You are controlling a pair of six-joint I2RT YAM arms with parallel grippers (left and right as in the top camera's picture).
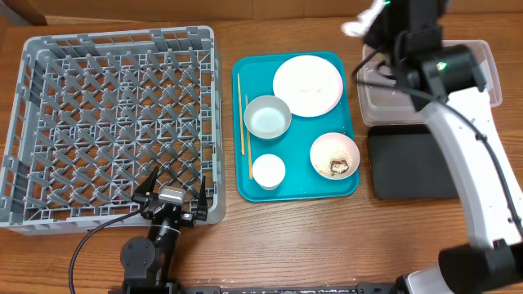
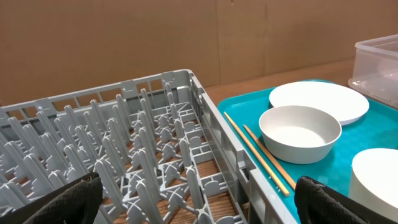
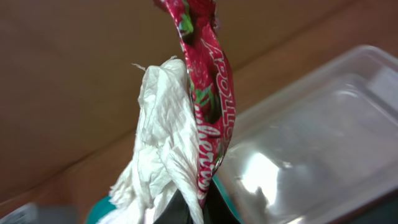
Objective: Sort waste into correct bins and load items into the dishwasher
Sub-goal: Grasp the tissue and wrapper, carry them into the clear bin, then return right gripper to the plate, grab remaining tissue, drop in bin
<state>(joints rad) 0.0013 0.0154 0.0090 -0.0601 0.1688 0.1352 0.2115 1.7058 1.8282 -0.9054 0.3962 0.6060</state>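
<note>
My right gripper (image 1: 377, 20) is raised over the far left end of the clear tub (image 1: 482, 69), shut on the red-and-white wrapper (image 3: 208, 87) and the crumpled white paper (image 3: 158, 143) together; the tub (image 3: 311, 143) lies below and to the right. The black tray (image 1: 409, 163) is in front of the tub. On the teal tray (image 1: 294, 189) are a white plate (image 1: 307, 85), an empty bowl (image 1: 267, 117), a cup (image 1: 268, 171), chopsticks (image 1: 243, 122) and a bowl (image 1: 334, 155) with rice and a brown lump. My left gripper (image 1: 172, 196) is open and empty at the front right corner of the grey rack (image 1: 114, 122).
In the left wrist view the rack's pegs (image 2: 124, 137) fill the left side. The chopsticks (image 2: 261, 152), bowl (image 2: 300, 132), plate (image 2: 318, 101) and cup (image 2: 379, 174) sit to the right. The right arm (image 1: 474, 147) stretches over the black tray.
</note>
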